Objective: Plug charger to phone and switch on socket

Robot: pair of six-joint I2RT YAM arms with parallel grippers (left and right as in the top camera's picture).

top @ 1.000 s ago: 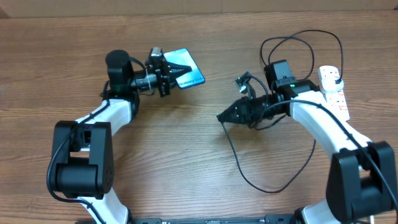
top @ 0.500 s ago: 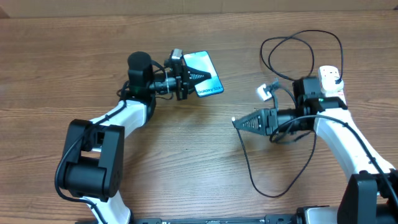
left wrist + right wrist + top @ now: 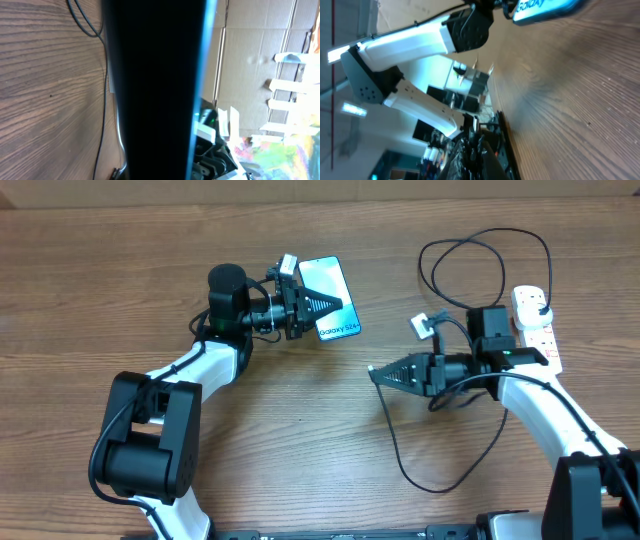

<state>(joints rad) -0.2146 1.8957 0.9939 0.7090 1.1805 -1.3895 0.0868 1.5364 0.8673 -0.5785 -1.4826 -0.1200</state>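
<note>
Upper centre of the frame, the left claw point(image 3: 333, 304) is clamped on the phone point(image 3: 322, 278). Right of centre, the right claw point(image 3: 376, 373) pinches the charger point(image 3: 400, 465) tip above the surface point(image 3: 100, 280). The socket point(image 3: 530, 310) lies at the right edge.

Glossy phone point(image 3: 330, 280), matt wood-grain table point(image 3: 100, 280)

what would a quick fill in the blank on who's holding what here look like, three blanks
1. The left gripper is shut on the ____.
2. The right gripper is shut on the thin black ____.
3. The socket lies nearer the ____ gripper.

Missing words: phone; charger; right
</note>
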